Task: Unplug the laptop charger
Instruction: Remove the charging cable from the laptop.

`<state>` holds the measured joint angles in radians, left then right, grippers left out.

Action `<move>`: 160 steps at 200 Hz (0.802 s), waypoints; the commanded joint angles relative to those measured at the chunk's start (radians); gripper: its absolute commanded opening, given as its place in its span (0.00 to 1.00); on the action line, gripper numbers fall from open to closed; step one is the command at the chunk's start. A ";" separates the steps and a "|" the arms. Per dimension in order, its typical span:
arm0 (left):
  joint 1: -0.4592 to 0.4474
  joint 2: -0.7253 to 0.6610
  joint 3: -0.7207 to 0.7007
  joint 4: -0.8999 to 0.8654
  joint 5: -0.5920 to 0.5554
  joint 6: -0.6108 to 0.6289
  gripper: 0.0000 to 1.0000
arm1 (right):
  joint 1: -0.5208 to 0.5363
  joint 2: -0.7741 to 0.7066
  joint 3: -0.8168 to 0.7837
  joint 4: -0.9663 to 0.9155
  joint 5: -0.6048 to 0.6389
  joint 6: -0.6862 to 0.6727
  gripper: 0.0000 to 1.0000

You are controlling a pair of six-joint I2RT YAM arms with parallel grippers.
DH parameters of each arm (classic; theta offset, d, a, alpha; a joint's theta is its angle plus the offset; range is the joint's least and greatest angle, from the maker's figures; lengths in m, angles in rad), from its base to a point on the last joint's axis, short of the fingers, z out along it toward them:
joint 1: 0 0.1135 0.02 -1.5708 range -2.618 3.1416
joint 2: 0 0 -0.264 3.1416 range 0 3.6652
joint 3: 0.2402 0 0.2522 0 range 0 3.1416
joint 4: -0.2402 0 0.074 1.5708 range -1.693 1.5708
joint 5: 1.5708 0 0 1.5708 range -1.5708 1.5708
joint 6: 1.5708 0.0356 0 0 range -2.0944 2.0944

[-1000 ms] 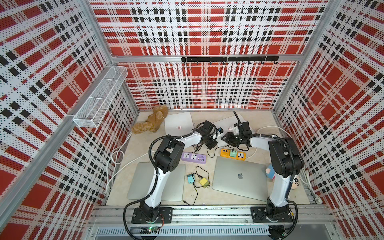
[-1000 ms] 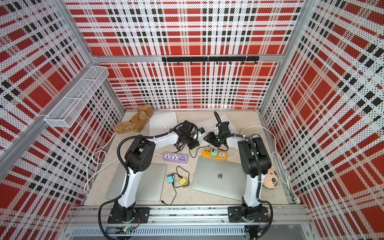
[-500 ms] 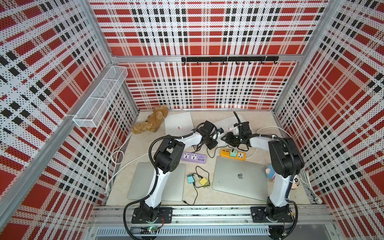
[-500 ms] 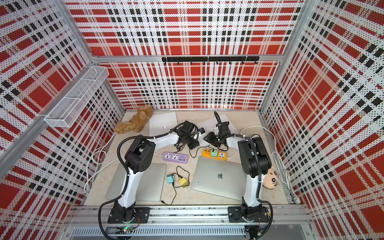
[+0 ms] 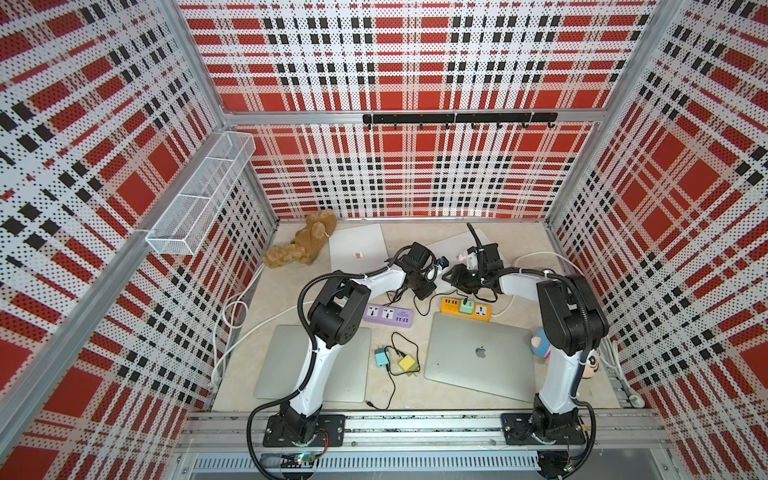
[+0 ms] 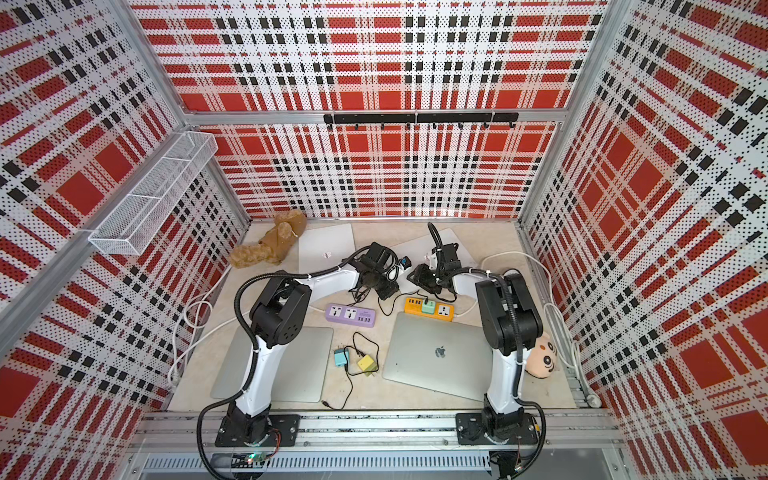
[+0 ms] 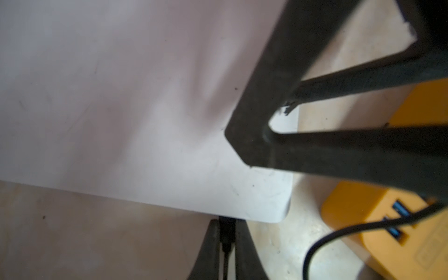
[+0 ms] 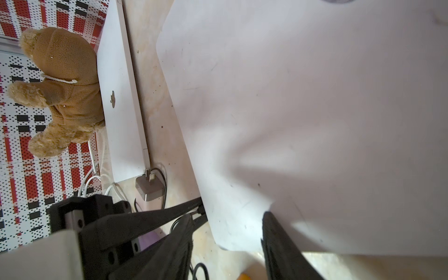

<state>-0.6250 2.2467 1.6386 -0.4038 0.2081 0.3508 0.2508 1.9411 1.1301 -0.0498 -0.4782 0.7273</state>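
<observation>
The laptop charger's black plug [image 7: 227,229] sits in the edge of a silver laptop [image 7: 121,109] at the back right of the table [image 5: 453,245]. My left gripper [image 7: 227,225] is shut on that plug, one finger on each side. Its black cable [image 7: 315,244] runs toward the orange power strip [image 5: 465,308]. My right gripper [image 8: 228,217] is open at the same laptop's near corner [image 8: 315,97]: one finger [image 8: 274,232] rests on the lid, the other [image 8: 179,232] is off the edge. In both top views the two grippers meet there [image 5: 440,276] [image 6: 405,276].
A purple power strip [image 5: 388,316] lies left of the orange one. Two closed laptops [image 5: 478,357] [image 5: 311,361] lie at the front, another [image 5: 357,249] at the back beside a brown teddy [image 5: 303,245]. Teal [image 5: 380,357] and yellow [image 5: 408,363] adapters with loose cable lie in the middle.
</observation>
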 commanded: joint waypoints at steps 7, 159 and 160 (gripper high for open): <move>0.018 -0.022 -0.025 -0.037 -0.004 -0.069 0.10 | -0.012 0.014 -0.030 -0.046 0.039 -0.013 0.49; 0.015 -0.065 -0.065 -0.037 -0.068 -0.020 0.10 | -0.014 0.002 -0.032 -0.069 0.050 -0.030 0.49; 0.014 -0.065 -0.066 -0.038 -0.071 -0.019 0.10 | -0.013 0.002 -0.031 -0.068 0.051 -0.030 0.49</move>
<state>-0.6216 2.2318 1.6108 -0.3798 0.2134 0.3035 0.2508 1.9408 1.1282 -0.0502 -0.4755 0.7147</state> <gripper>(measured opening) 0.122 0.492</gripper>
